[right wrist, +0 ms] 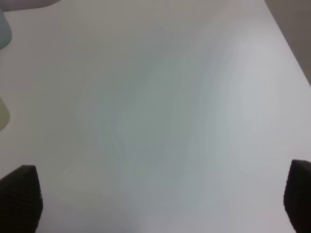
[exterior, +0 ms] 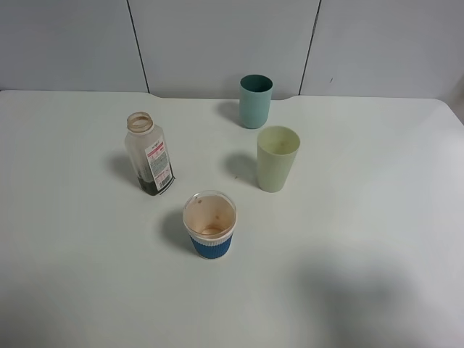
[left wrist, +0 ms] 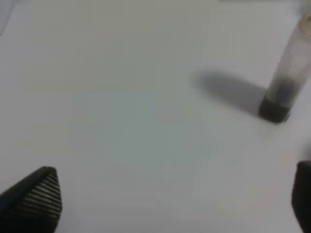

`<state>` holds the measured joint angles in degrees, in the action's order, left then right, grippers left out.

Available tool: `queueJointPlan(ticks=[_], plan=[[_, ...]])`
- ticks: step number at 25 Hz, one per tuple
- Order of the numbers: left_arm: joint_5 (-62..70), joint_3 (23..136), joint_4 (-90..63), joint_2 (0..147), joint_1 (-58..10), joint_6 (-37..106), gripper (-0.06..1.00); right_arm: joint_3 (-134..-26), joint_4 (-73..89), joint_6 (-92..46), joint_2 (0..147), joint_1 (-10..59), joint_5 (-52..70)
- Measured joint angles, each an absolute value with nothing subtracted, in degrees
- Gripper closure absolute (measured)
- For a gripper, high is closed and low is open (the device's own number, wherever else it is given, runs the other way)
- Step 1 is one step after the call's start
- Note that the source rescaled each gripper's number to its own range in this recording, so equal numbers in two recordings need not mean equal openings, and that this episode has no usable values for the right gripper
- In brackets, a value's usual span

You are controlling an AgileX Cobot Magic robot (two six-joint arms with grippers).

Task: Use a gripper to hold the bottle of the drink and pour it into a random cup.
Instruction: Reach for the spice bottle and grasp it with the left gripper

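The bottle (exterior: 149, 154) stands upright on the white table (exterior: 377, 217), left of centre, uncapped, with a little dark brown liquid at its base. It also shows at the edge of the left wrist view (left wrist: 286, 77). The blue-sleeved paper cup (exterior: 210, 225) stands in front of it, brown-stained inside. Neither arm shows in the exterior high view. My left gripper (left wrist: 177, 199) is open and empty above bare table, well apart from the bottle. My right gripper (right wrist: 160, 199) is open and empty over bare table.
A pale green cup (exterior: 277, 159) stands right of centre and a teal cup (exterior: 255, 101) behind it near the table's far edge. Slivers of both show at the edge of the right wrist view: the pale green cup (right wrist: 3, 114) and the teal cup (right wrist: 4, 30).
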<state>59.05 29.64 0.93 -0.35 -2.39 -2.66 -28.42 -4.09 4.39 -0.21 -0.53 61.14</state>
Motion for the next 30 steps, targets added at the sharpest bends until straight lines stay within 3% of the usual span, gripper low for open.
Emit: queueJointPlan(ticks=[10,25,30], plan=[[49.3,30.3,0.8,0.4,-2.4,-4.3,-0.06,-28.4,-4.1,4.4,-0.2,-0.5,61.1],[35.8,30.1,-1.4,17.6,-2.4,-3.8,-0.06,-28.4,-4.1,4.4,-0.2,-0.5,61.1],[28.7,24.8,-3.4,19.5,-2.7,-3.8,-0.06,-28.4,-4.1,4.4,-0.2,-0.5,61.1]])
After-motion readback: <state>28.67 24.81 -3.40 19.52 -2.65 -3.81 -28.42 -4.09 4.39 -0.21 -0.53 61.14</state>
